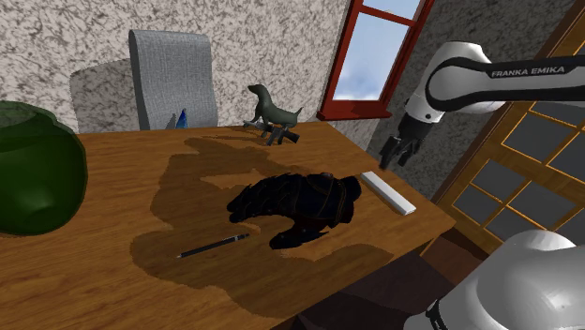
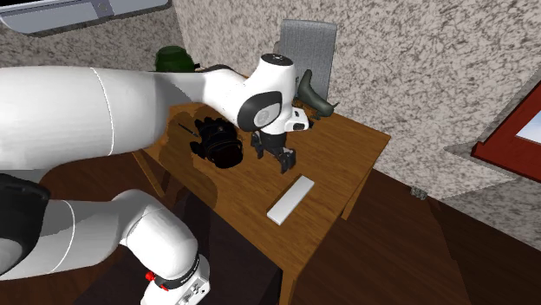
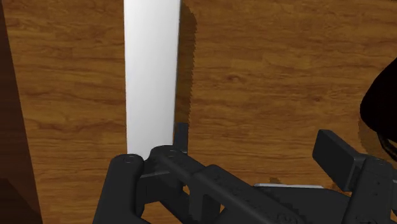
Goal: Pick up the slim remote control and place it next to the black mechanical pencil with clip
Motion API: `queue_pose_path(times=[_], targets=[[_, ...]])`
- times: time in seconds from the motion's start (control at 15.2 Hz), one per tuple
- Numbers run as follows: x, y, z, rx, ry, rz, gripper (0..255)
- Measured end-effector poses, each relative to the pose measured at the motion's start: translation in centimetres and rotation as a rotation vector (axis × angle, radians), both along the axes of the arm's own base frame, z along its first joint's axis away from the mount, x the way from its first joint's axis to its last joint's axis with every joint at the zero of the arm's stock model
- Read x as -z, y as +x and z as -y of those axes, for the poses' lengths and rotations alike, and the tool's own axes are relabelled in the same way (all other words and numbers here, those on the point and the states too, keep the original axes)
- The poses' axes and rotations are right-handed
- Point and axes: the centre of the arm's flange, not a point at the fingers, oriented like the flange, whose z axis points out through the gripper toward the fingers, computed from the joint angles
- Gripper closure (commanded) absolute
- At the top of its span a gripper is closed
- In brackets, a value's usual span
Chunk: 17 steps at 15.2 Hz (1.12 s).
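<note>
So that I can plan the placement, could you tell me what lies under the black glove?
The wooden table shows all round the black glove; whatever the glove covers is hidden. The black pencil lies beside it, apart, not beneath.

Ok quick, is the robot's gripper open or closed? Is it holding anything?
Gripper: open, holding nothing; the white remote is not gripped.

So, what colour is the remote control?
The remote control is plain white, clearest in the wrist view.
</note>
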Motion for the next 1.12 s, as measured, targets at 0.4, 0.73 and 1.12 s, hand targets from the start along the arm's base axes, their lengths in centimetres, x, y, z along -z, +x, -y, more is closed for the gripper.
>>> queue_pose_path(times=[0.4, 0.73, 1.12], targets=[[6.0, 0.5, 4.9, 0.016, -0.031, -0.020, 0], [9.4, 0.7, 7.2, 0.024, -0.048, -0.028, 0], [12.5, 0.8, 7.3, 0.024, -0.049, -0.029, 0]])
